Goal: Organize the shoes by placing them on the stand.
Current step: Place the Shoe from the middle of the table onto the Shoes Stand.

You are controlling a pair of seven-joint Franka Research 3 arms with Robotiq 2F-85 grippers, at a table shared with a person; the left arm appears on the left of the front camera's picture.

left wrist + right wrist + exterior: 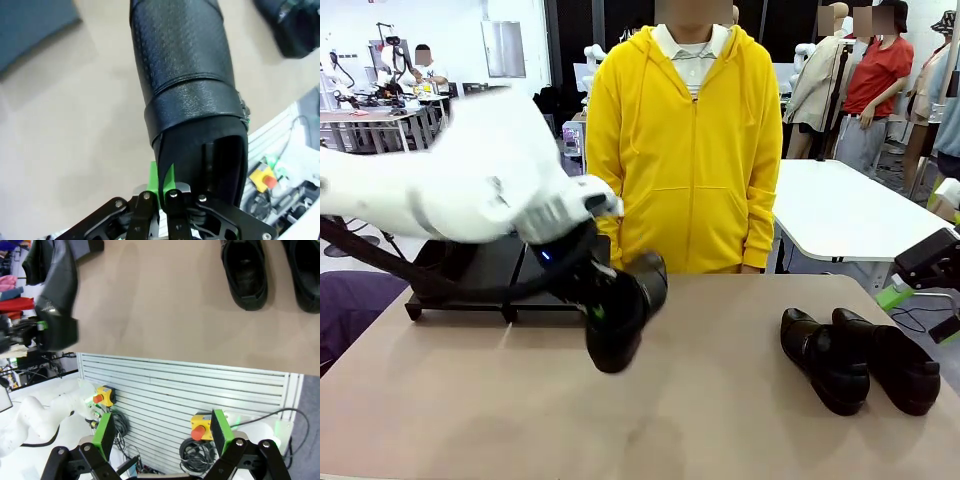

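The left arm (470,190), white and blurred, comes in from the left and is the nearest thing in the front view; it covers much of the stand (485,262) behind it. Its pincer, the left pincer (600,312), is clamped on one of the shoes, the held shoe (635,290), at the left middle of the bench (720,430), just near of the right end of the stand. In the left wrist view the left pincer (162,181) grips the wall of the held shoe (185,75) at its opening: one green pad (161,180) lies on the outside, and the other shows on the inside. The toe points away from the pincer to the far side, and the shoe is held in the air. A dark flat corner (30,30) at the top left of this view is probably the stand, cut off by the edge. Two other shoes, the left shoe (823,362) and the right shoe (890,362), lie side by side on the right of the bench, toes to the far side, well apart from the stand. The right pincer (162,432) hangs over the near edge of the bench with its fingers wide apart, holding nothing; the same two shoes are cut off at the top of its view. A person in a yellow hoodie (690,150) stands at the far side, hands hidden.
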